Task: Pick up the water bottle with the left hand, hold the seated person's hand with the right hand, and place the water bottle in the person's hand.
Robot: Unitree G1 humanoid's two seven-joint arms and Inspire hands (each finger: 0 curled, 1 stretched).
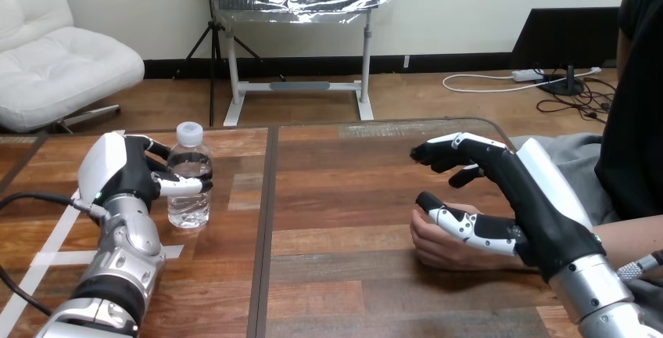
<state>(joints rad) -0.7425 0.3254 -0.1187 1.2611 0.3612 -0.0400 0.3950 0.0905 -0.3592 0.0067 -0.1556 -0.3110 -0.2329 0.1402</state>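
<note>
Item 1 – my two silver forearms, left [117, 275] and right [598, 291], coming in over the near edge of the brown wooden bench [352, 275].

Item 2 – left robot hand [125, 170], at the bench's left. It is clamped on the clear plastic water bottle [190, 201], with the thumb across the front and the fingers curled round the back.

Item 3 – the bottle itself has a white cap, is part full and upright, and its base is on the bench, not yet lifted.

Item 4 – right robot hand [539, 213], at the bench's right. Its fingers are spread and fairly straight, gripping nothing, and its thumb lies over the person's hand [431, 246].

Item 5 – the person's hand rests on the bench, loosely curled. I cannot tell whether my thumb touches it.

Risks, as I judge them:
- The thin plastic may buckle or slip from my grip on the lift, since the hold sits high on the body.
- The right thumb could press down on the person's hand if it closes carelessly.
- The bottle has to cross the bench to a curled palm, and it may tip if that palm is not opened first.
</note>
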